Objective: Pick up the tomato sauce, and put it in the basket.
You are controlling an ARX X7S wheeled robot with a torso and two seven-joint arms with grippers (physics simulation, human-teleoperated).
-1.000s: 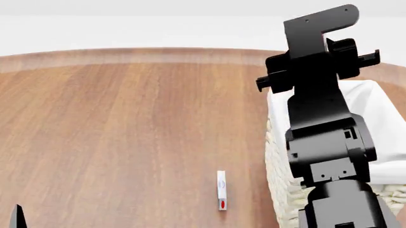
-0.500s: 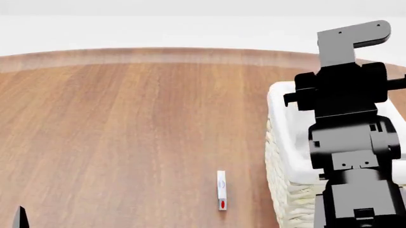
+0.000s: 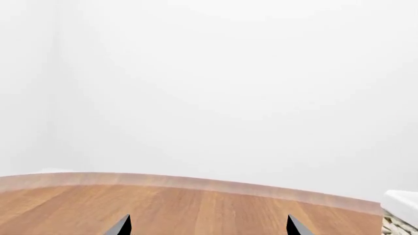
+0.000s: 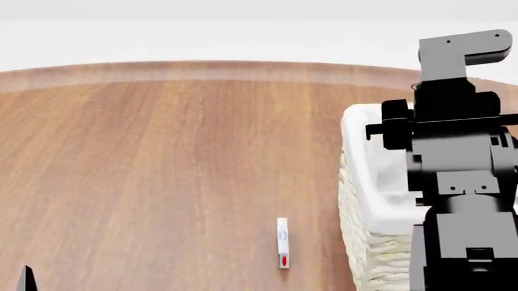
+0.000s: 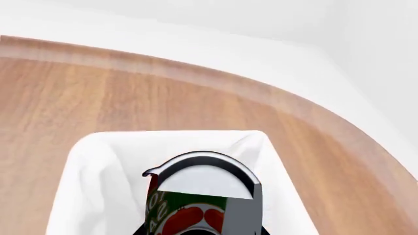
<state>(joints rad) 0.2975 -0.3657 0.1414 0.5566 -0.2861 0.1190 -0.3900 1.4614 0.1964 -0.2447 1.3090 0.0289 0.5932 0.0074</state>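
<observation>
Green-labelled tomato sauce [image 5: 196, 205] over basket [image 5: 85, 196] in right wrist view only

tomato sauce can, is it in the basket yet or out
Not yet resting in it: in the right wrist view the tomato sauce hangs in the right gripper's jaws over the basket and its white liner.

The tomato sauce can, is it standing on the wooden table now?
No: in the right wrist view the tomato sauce is held in the right hand above the white-lined basket, not on the table.

one tomato sauce [image 5: 196, 205], one basket [image 4: 368, 182], one table [image 4: 162, 170]
</observation>
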